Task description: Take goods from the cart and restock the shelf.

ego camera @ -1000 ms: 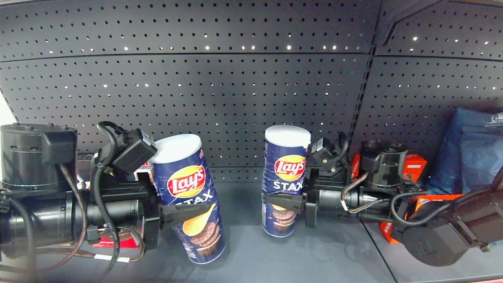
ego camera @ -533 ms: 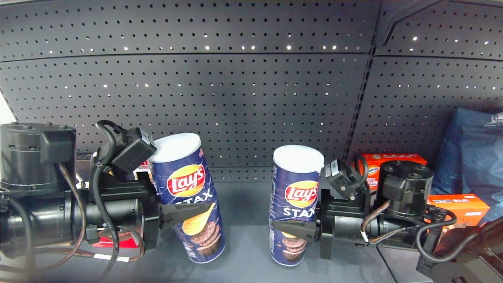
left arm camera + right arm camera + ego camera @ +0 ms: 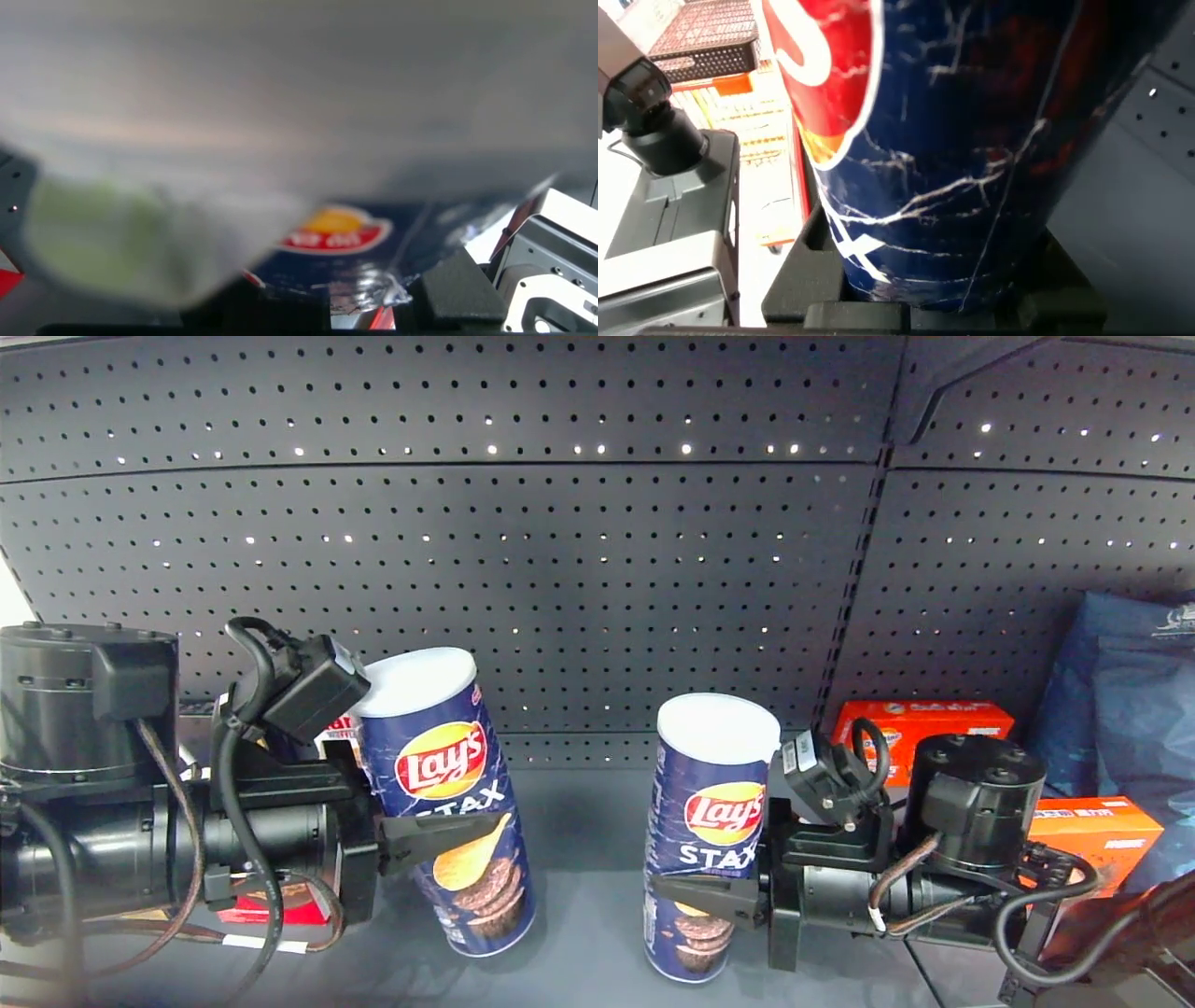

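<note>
Two dark blue chip cans with white lids are over the grey shelf board (image 3: 579, 812). The left can (image 3: 434, 775) leans with its lid toward the left, its base low near the board, and my left gripper (image 3: 457, 831) is shut around its middle. The right can (image 3: 714, 803) stands upright, gripped low on its body by my right gripper (image 3: 695, 896). I cannot tell whether either base touches the board. The left can (image 3: 346, 243) shows very close and blurred in the left wrist view. The right can (image 3: 952, 168) fills the right wrist view.
A black pegboard wall (image 3: 597, 569) backs the shelf. Two orange boxes (image 3: 920, 723) (image 3: 1092, 826) and dark blue bags (image 3: 1120, 691) stand at the right. A red package (image 3: 280, 901) lies behind my left arm. Open board lies between the two cans.
My right gripper has carried its can toward the front of the shelf and slightly right, uncovering the orange boxes. The left gripper and its leaning can have barely shifted.
</note>
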Tool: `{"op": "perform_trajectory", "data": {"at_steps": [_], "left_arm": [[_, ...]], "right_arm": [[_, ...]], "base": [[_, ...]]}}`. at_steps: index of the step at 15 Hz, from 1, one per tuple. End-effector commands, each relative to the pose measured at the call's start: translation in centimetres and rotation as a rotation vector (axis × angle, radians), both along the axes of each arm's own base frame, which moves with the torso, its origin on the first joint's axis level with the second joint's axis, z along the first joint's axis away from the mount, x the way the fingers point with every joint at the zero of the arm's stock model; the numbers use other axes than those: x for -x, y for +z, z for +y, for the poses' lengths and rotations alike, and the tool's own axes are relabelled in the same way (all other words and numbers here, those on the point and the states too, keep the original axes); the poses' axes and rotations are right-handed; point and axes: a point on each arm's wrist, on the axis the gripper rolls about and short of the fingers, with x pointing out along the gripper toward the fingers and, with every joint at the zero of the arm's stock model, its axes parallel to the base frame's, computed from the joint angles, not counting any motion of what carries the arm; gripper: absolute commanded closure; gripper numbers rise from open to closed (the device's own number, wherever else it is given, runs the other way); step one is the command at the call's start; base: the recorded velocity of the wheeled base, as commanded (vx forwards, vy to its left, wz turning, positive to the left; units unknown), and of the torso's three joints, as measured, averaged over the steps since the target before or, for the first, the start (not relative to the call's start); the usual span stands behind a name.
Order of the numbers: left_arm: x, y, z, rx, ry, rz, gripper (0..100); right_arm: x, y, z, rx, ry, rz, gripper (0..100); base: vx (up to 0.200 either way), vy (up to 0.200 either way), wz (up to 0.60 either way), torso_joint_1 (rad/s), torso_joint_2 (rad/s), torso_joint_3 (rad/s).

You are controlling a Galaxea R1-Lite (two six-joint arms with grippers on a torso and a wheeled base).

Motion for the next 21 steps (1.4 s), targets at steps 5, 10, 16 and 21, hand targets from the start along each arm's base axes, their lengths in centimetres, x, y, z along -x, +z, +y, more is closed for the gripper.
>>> {"op": "perform_trajectory", "data": {"at_steps": [5,10,16,21], "left_arm": [[-0.1,-0.1,0.0,-0.001,0.002,0.002,100],[-0.1,-0.2,0.0,-0.003,0.002,0.008,100],[0.0,-0.4,0.1,-0.004,0.0,0.014,100],[0.1,-0.6,0.1,-0.007,0.002,0.021,100]], "right_arm": [[-0.5,-1.1,0.8,0.014,0.01,0.018,100],[-0.5,-1.4,0.6,0.023,0.009,0.028,100],[-0.6,-1.9,0.8,0.026,0.011,0.021,0],[-0.6,-1.9,1.0,0.014,0.014,0.01,0]], "base": [[0.0,0.0,0.0,0.0,0.0,0.0],[0.0,0.0,0.0,0.0,0.0,0.0],[0.0,0.0,0.0,0.0,0.0,0.0],[0.0,0.0,0.0,0.0,0.0,0.0]]}}
